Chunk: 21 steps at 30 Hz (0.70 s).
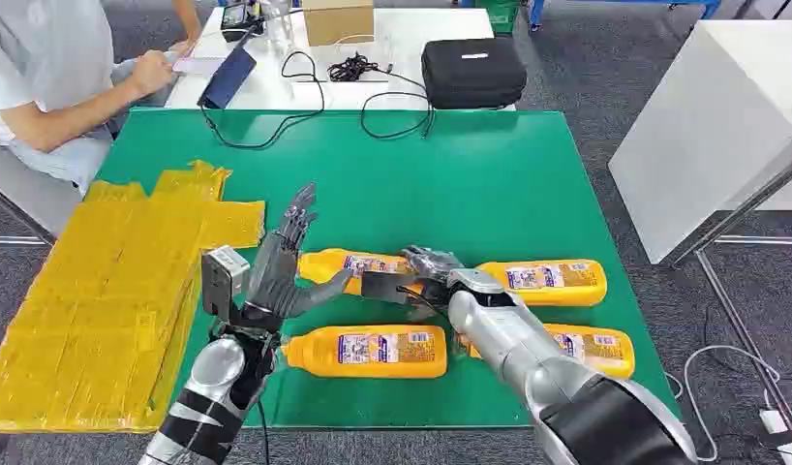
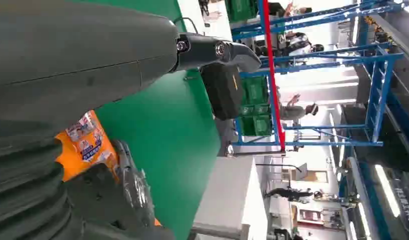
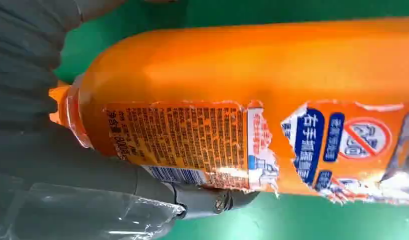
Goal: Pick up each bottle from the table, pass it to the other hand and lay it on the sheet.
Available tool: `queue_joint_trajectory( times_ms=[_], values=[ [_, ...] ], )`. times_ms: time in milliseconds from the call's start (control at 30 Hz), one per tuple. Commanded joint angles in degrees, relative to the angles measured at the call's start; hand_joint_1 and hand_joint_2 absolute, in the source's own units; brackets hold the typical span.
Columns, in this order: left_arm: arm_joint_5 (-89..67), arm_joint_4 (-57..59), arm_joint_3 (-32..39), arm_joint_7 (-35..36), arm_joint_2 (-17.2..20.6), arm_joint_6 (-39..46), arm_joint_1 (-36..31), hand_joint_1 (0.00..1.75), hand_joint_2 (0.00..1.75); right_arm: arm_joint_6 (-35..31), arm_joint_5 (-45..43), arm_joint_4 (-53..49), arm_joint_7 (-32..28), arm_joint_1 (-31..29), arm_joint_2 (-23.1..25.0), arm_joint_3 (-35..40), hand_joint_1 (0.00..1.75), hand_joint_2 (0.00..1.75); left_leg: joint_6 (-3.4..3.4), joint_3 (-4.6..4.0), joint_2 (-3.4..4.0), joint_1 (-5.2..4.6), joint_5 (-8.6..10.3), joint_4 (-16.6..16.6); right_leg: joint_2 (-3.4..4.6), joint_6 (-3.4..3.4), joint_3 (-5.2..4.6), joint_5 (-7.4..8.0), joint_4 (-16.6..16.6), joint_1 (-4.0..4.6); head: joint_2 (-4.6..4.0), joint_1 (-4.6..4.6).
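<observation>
At the far left of the head view lies the yellow sheet (image 1: 102,291), crumpled and hanging off the green table (image 1: 489,174). Just right of it our left hand (image 1: 281,266) stands raised with fingers spread, holding nothing. At centre our right hand (image 1: 426,276) is at a lying orange bottle (image 1: 358,266); the right wrist view shows the thumb (image 3: 192,192) against its label, though we cannot tell how firm any hold is. The worry here is slip: the smooth round body could roll out before the left hand takes it, or knock a neighbour. Three more bottles lie nearby, one at lower centre (image 1: 368,351), two to the right (image 1: 547,281) (image 1: 591,349). The bottle looks glossy, orange, with a torn, peeling label.
</observation>
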Motion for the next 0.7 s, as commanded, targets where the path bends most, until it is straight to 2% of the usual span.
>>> queue_joint_trajectory(
  times_ms=[33, 100, 300, 333, 367, 467, 500, 533, 600, 700],
  values=[
    [0.74, 5.92, -2.01, -0.31, 0.25, 0.28, -3.57, 0.00, 1.75, -0.79, 7.61, 6.09, 1.24, -1.40, 0.90, 9.79, 0.00, 1.75, -0.08, 0.22, -0.07, 0.05, -0.04, -0.05, -0.13, -0.09, 0.25, -0.07, -0.04, 0.07, 0.00, 0.02],
    [0.74, 5.94, -1.88, -0.31, 0.12, 0.32, -3.56, 0.00, 1.75, -1.69, 11.53, 6.18, 1.90, -0.98, 1.34, 13.50, 0.00, 1.75, -0.09, 0.27, -0.02, 0.06, -0.08, -0.04, -0.08, -0.10, 0.29, -0.09, -0.04, 0.08, 0.00, 0.00],
    [0.78, 6.30, -1.81, -0.47, -0.04, 0.53, -3.75, 0.00, 1.75, -2.14, 15.35, 6.32, 2.92, 0.26, 1.63, 16.98, 0.00, 1.75, -0.06, 0.26, -0.01, 0.05, -0.03, -0.06, -0.08, -0.07, 0.25, -0.05, -0.06, 0.07, 0.00, 0.04],
    [0.79, 6.29, -1.73, -0.51, -0.03, 0.59, -3.74, 0.00, 1.75, -2.43, 15.76, 6.38, 3.09, 0.32, 1.66, 17.33, 0.16, 1.75, -0.10, 0.36, -0.03, 0.08, -0.06, -0.08, -0.12, -0.11, 0.36, -0.08, -0.08, 0.10, 0.00, 0.02],
    [0.80, 6.28, -1.69, -0.53, -0.02, 0.62, -3.72, 0.00, 1.75, -2.44, 15.99, 6.46, 3.05, 0.35, 1.68, 17.52, 0.47, 1.75, -0.06, 0.27, -0.01, 0.06, -0.02, -0.08, -0.08, -0.07, 0.26, -0.04, -0.08, 0.07, 0.00, 0.02],
    [0.80, 6.28, -1.69, -0.53, -0.02, 0.62, -3.72, 0.00, 1.75, -2.44, 15.99, 6.46, 3.05, 0.35, 1.68, 17.52, 0.47, 1.75, -0.07, 0.36, -0.08, 0.05, -0.01, -0.08, -0.14, -0.08, 0.35, -0.05, -0.08, 0.07, 0.00, 0.02],
    [0.80, 6.28, -1.69, -0.53, -0.02, 0.62, -3.72, 0.00, 1.75, -2.44, 15.99, 6.46, 3.05, 0.35, 1.68, 17.52, 1.22, 1.75, -0.09, 0.44, -0.09, 0.07, -0.02, -0.09, -0.17, -0.11, 0.45, -0.07, -0.09, 0.09, 0.00, 0.02],
    [0.81, 6.25, -1.64, -0.59, -0.02, 0.67, -3.70, 0.00, 1.75, -2.74, 16.08, 6.28, 3.02, 0.31, 1.56, 17.51, 1.47, 1.75, -0.07, 0.40, -0.04, 0.06, -0.01, -0.08, -0.11, -0.08, 0.40, -0.03, -0.09, 0.07, 0.00, 0.02],
    [0.86, 6.15, -1.61, -0.69, 0.01, 0.81, -3.52, 0.00, 1.75, -3.48, 16.14, 6.07, 3.02, 0.43, 1.45, 17.39, 1.68, 1.75, -0.06, 0.49, 0.00, 0.05, -0.01, -0.07, -0.07, -0.08, 0.47, -0.01, -0.08, 0.07, 0.00, 0.02],
    [0.87, 6.16, -1.60, -0.71, 0.01, 0.84, -3.44, 0.00, 1.75, -3.58, 16.15, 6.05, 3.02, 0.43, 1.41, 17.38, 1.68, 1.75, -0.10, 0.55, -0.09, 0.08, 0.01, -0.08, -0.19, -0.13, 0.56, -0.01, -0.12, 0.10, 0.00, 0.02]
  ],
)
